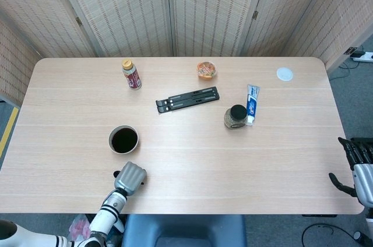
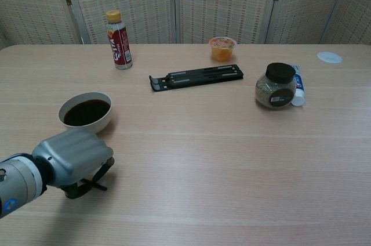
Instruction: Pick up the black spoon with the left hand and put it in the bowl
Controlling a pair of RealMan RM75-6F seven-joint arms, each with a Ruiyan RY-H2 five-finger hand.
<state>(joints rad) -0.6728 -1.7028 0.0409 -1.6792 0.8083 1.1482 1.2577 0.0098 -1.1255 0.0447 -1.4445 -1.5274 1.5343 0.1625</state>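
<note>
The black spoon (image 2: 83,188) lies on the table near the front left edge, mostly hidden under my left hand (image 2: 72,156). That hand (image 1: 130,177) is pressed down over it, and its fingers curl around the spoon, with the thumb against the handle. A white bowl (image 2: 85,112) of dark liquid stands just behind the hand, seen in the head view as the bowl (image 1: 123,139). My right hand (image 1: 355,165) hangs off the table's right edge with fingers apart, holding nothing.
A black folding stand (image 1: 187,99) lies mid-table. A brown bottle (image 1: 132,74) and an orange cup (image 1: 206,70) stand at the back. A dark-lidded jar (image 1: 234,117) sits beside a toothpaste tube (image 1: 252,103), and a white lid (image 1: 284,73) lies at the far right.
</note>
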